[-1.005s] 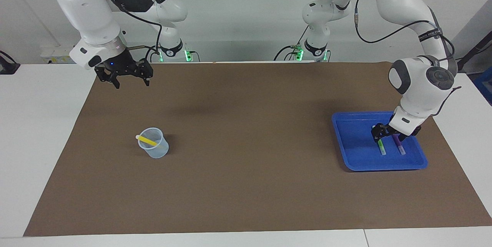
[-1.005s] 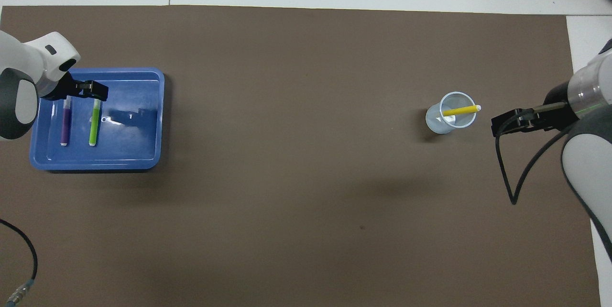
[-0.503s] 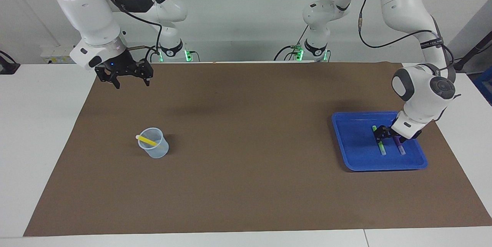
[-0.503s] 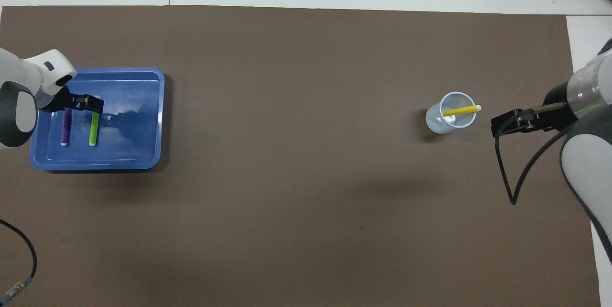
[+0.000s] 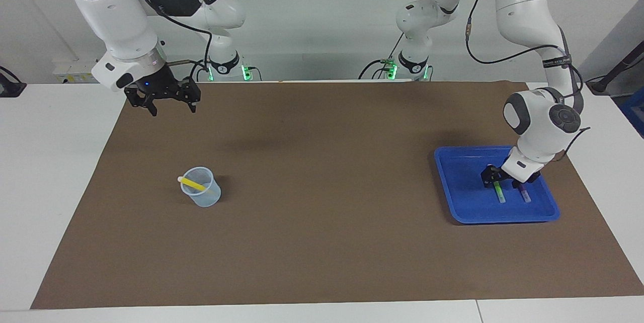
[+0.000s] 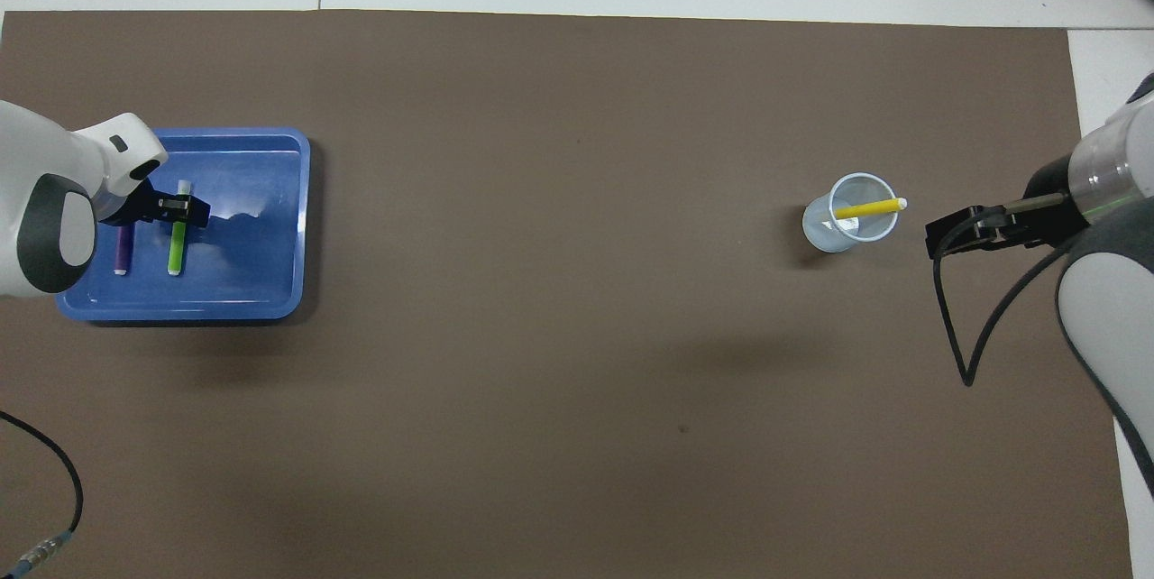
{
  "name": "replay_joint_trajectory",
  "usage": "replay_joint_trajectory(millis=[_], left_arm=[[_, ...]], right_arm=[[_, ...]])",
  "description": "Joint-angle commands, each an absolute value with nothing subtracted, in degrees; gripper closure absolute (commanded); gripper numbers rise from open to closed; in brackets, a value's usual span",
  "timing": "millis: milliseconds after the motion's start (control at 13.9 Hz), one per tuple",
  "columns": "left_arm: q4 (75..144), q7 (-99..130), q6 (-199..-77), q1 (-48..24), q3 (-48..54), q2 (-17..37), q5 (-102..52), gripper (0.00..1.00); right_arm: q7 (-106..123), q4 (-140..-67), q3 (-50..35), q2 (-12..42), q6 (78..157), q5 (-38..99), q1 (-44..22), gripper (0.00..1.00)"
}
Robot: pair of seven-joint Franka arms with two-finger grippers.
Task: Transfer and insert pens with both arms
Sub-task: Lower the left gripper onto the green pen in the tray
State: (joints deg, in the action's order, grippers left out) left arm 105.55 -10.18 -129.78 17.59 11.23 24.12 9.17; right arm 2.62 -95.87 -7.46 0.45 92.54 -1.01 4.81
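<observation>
A green pen (image 6: 175, 247) and a purple pen (image 6: 121, 247) lie side by side in the blue tray (image 6: 261, 227) at the left arm's end of the table. My left gripper (image 5: 495, 181) is down in the tray, low over the green pen (image 5: 499, 193) near its middle, and the pen still lies flat. The purple pen (image 5: 525, 194) sits beside it, partly covered by the wrist. A yellow pen (image 6: 867, 208) leans in the clear cup (image 5: 201, 193). My right gripper (image 5: 170, 103) hangs open and empty above the mat near the robots' edge.
A brown mat (image 5: 322, 202) covers most of the white table. The cup (image 6: 849, 225) stands alone toward the right arm's end. A black cable (image 6: 956, 326) loops down from the right arm.
My left gripper has sunk lower into the tray and shifted along the green pen toward its middle. The right arm has not moved.
</observation>
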Motion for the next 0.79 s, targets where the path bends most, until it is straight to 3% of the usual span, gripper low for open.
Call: replay_joint_trajectory(millis=[0, 431, 503, 574, 718], left_arm=[[107.49, -9.76, -130.96, 17.4, 10.99, 22.68, 9.93, 0.4], [107.49, -9.84, -130.34, 17.4, 10.99, 22.59, 9.93, 0.76], [107.49, -9.84, -130.25, 17.4, 10.99, 22.59, 9.93, 0.92], [107.4, -9.76, -130.17, 17.4, 10.99, 22.59, 9.93, 1.0], [106.88, -9.76, -129.38, 17.4, 11.07, 22.59, 9.93, 1.0]], right_arm=[[1.76, -97.21, -7.65, -0.79, 92.99, -1.67, 4.92, 0.0], [2.28, -97.21, -7.65, -0.79, 93.08, -1.67, 5.18, 0.0], [2.29, -97.21, -7.65, -0.79, 93.08, -1.67, 5.27, 0.0], [2.37, -97.21, -7.65, -0.79, 93.08, -1.67, 5.45, 0.0], [2.29, -97.21, -7.56, -0.88, 92.55, -2.02, 5.45, 0.0]])
